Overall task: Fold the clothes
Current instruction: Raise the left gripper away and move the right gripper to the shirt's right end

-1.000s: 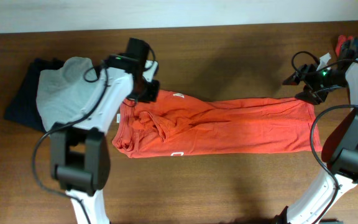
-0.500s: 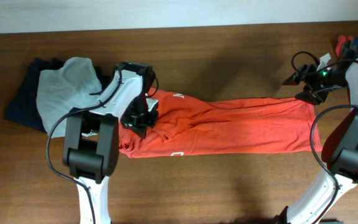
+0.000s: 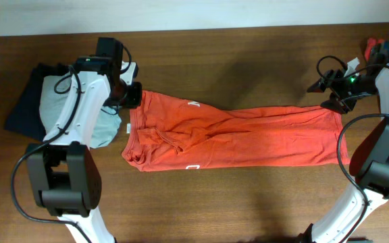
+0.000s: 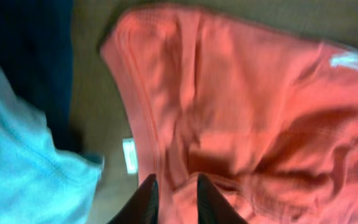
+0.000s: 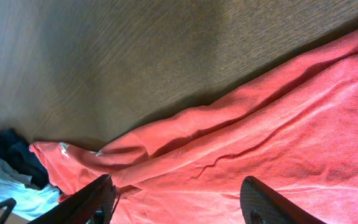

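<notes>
Just beside left hand (image 3: 134,96), orange T-shirt (image 3: 262,138), rumpled end nearest

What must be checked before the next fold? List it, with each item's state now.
1. Shirt laid out as one long strip: ok.
2. Shirt's left end flat: not ok, it is bunched and creased.
3. Left claw free of cloth: cannot tell; its jaws stand narrowly apart over the shirt's left edge.
4. Right claw ready to grasp: ok, jaws wide with nothing between them, above the shirt's right end.
5. Grey garment and dark garment apart from the shirt: ok, bare table shows between them.
</notes>
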Controlling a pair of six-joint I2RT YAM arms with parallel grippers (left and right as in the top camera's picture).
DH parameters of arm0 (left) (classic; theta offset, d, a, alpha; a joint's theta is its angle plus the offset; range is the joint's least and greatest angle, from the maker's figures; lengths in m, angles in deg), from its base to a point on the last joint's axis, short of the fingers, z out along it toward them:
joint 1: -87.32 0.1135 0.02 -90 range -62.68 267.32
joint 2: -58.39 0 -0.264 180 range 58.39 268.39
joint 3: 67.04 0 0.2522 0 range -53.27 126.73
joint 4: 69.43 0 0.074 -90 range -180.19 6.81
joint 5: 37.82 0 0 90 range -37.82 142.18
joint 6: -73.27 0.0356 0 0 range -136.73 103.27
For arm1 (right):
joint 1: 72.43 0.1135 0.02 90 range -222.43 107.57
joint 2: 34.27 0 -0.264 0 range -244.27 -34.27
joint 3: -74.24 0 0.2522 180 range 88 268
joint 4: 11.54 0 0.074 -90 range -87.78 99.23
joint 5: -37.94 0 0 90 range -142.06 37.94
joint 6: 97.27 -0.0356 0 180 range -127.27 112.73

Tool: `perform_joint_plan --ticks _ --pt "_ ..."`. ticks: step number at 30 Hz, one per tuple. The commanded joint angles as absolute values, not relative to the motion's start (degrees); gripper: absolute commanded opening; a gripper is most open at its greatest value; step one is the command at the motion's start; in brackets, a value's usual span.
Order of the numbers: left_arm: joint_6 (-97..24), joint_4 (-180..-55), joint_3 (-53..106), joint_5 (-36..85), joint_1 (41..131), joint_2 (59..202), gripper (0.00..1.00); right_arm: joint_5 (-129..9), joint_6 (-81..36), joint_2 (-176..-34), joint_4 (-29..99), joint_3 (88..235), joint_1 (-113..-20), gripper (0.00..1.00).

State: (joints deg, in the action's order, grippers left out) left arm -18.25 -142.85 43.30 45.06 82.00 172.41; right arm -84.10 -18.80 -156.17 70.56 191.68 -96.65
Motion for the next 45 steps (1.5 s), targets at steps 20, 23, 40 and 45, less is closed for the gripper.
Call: perform_joint_plan --ticks 20,23,40,45 --pt "-18.41 -143.16 43.04 40.95 80.49 179.99 0.18 -79.90 6.55 -158.45 69.93 191.63 -113.48 1.00" --pt "-18.41 -144.56 43.21 40.01 80.51 179.97 0.18 -83.61 9.15 -161.16 70.19 191.59 -115.41 0.99" --pt "-15.98 -156.84 60.24 37.72 80.51 179.40 0.19 -89.95 22.72 -170.66 72.22 186.17 -113.27 0.87" --pt "-15.56 -159.90 69.44 37.76 80.51 179.25 0.19 -86.52 19.86 -170.66 71.83 182.70 -112.06 0.75"
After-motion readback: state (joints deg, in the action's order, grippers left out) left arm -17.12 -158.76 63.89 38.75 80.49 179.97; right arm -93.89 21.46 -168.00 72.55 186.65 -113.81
